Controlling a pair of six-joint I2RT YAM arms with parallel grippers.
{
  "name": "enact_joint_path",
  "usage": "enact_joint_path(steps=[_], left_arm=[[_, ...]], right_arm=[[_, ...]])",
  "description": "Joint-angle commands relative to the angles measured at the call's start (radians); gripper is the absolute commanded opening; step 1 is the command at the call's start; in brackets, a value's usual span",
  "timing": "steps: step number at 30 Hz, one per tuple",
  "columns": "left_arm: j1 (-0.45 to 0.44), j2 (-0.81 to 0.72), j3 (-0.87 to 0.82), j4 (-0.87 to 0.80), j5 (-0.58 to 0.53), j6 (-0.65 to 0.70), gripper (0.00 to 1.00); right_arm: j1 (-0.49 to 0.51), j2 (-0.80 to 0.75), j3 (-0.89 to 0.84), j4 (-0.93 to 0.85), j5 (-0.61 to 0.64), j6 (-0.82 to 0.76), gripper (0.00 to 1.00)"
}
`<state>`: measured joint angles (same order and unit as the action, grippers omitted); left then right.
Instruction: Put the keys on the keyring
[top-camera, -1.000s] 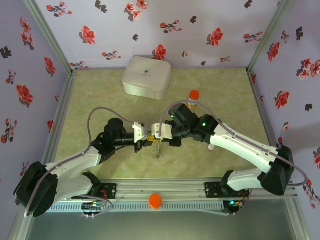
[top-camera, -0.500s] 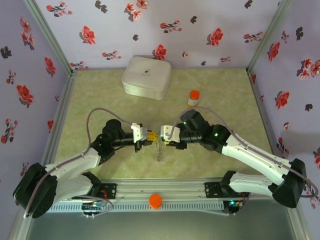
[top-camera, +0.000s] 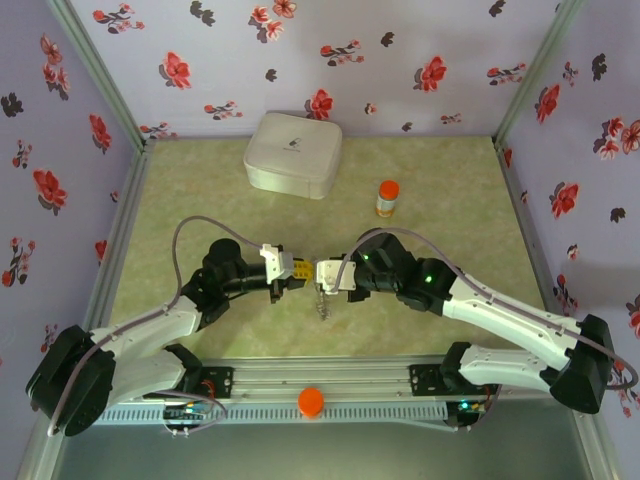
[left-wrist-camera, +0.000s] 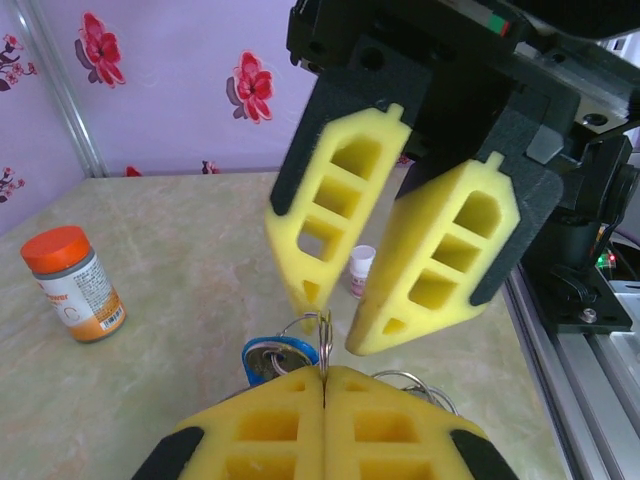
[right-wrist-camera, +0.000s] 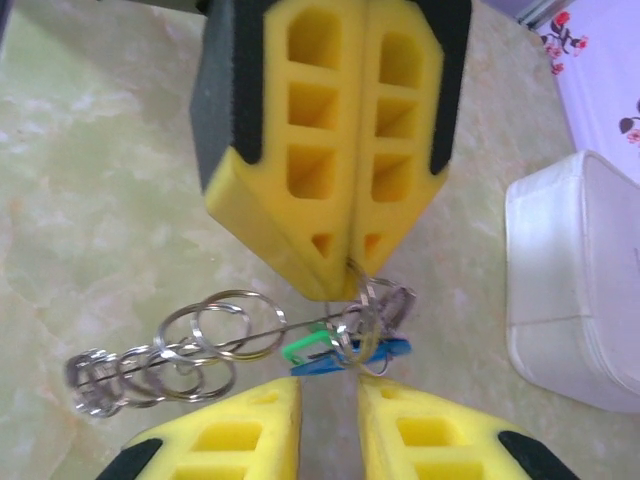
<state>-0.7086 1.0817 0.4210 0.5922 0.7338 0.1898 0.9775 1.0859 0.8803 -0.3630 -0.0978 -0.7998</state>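
My left gripper (top-camera: 300, 272) is shut on the keyring (left-wrist-camera: 325, 330), a thin metal ring pinched edge-on at its yellow fingertips (left-wrist-camera: 290, 400). A string of several linked rings (right-wrist-camera: 170, 350) hangs off it, and the bunch dangles below the grippers (top-camera: 320, 300). The blue-headed key (right-wrist-camera: 375, 355) and the green-headed key (right-wrist-camera: 310, 345) hang on the ring just under the left gripper (right-wrist-camera: 348, 265). My right gripper (right-wrist-camera: 330, 395) faces the left one, open, its pads either side of the keys with nothing touched. From the left wrist, the blue key head (left-wrist-camera: 270, 355) peeks out beside the ring.
An orange-capped bottle (top-camera: 387, 197) stands behind the right arm. A white box (top-camera: 293, 154) sits at the back. A small white bottle (left-wrist-camera: 361, 270) stands on the table beyond the grippers. An orange ball (top-camera: 311, 401) rests on the front rail.
The right gripper has opened and let go of the ring bunch. The right arm has shifted a little. The left gripper stays shut in place.
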Motion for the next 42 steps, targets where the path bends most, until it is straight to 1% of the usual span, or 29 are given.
enact_joint_path(steps=[1,4,7,11,17,21,27,30,42], left_arm=[[-0.002,0.006,-0.008,0.06,0.016,-0.007,0.0],[-0.002,0.004,-0.008,0.06,0.015,-0.008,0.0],[-0.002,0.004,-0.009,0.061,0.021,-0.011,0.0],[-0.002,0.004,-0.01,0.062,0.022,-0.012,0.0],[-0.001,0.004,-0.009,0.064,0.022,-0.015,0.0],[-0.002,0.003,-0.008,0.064,0.025,-0.018,0.0],[-0.002,0.003,-0.01,0.074,0.024,-0.02,0.0],[-0.002,0.002,-0.013,0.084,0.016,-0.02,0.0],[-0.002,-0.005,-0.019,0.093,0.004,-0.01,0.0]], right_arm=[[0.006,-0.027,-0.025,0.048,0.067,-0.039,0.24],[0.007,-0.038,-0.039,0.064,0.081,-0.045,0.26],[0.008,-0.04,-0.046,0.077,0.061,-0.042,0.27],[0.011,-0.041,-0.054,0.112,0.043,-0.04,0.26],[0.017,-0.024,-0.045,0.105,0.025,-0.049,0.19],[0.018,-0.015,-0.036,0.097,0.025,-0.06,0.09],[0.018,-0.009,-0.029,0.063,0.026,-0.073,0.0],[0.022,0.004,-0.025,0.04,0.02,-0.072,0.0],[0.045,0.031,-0.027,0.041,-0.015,-0.046,0.0]])
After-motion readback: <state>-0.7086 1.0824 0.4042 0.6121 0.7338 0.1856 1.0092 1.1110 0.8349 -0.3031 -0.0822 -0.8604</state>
